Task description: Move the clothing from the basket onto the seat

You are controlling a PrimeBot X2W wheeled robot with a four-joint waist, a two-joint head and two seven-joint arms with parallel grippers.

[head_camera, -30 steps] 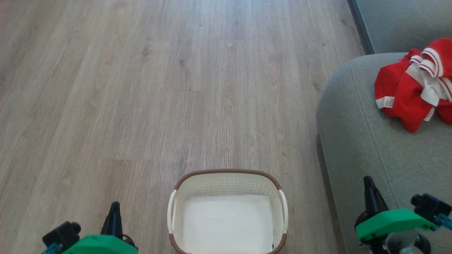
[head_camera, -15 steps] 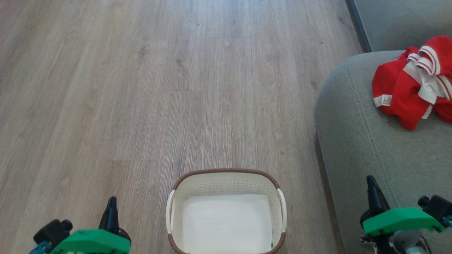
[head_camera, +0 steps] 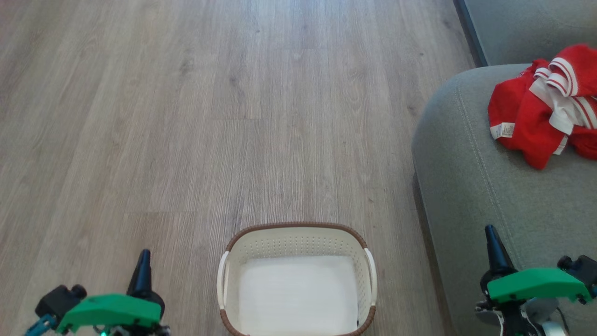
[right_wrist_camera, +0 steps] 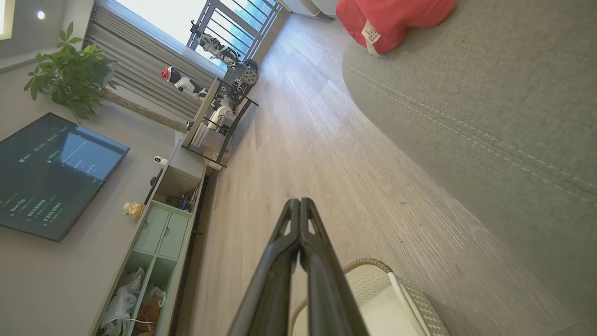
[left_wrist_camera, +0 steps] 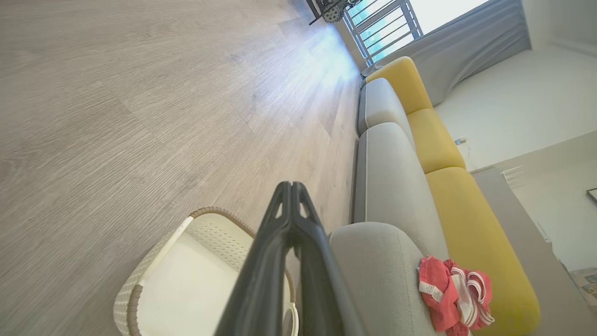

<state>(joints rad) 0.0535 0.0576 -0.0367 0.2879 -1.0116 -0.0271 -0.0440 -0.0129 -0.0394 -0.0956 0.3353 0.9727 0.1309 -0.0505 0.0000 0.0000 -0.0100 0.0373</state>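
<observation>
The red and white clothing point(head_camera: 543, 109) lies bunched on the grey seat point(head_camera: 475, 186) at the far right; it also shows in the left wrist view point(left_wrist_camera: 450, 294) and the right wrist view point(right_wrist_camera: 392, 21). The white basket point(head_camera: 298, 280) with its brown rim stands on the floor at bottom centre, its white bottom bare point(left_wrist_camera: 186, 289) point(right_wrist_camera: 387, 303). My left gripper point(head_camera: 143, 255) hangs shut to the left of the basket, holding nothing point(left_wrist_camera: 291, 186). My right gripper point(head_camera: 489, 231) is shut and empty over the seat's near part point(right_wrist_camera: 299, 203).
Wood-look floor point(head_camera: 210, 116) stretches ahead and to the left. The sofa continues with grey and yellow cushions point(left_wrist_camera: 433, 140). A TV point(right_wrist_camera: 51, 172), a green cabinet point(right_wrist_camera: 158, 233), a shelf rack point(right_wrist_camera: 219, 121) and a plant point(right_wrist_camera: 70, 79) line the opposite wall.
The head view has drifted slightly, so the seat and clothing sit a little higher and further left. Both grippers stay shut and low, the left one spreading a bit outward.
</observation>
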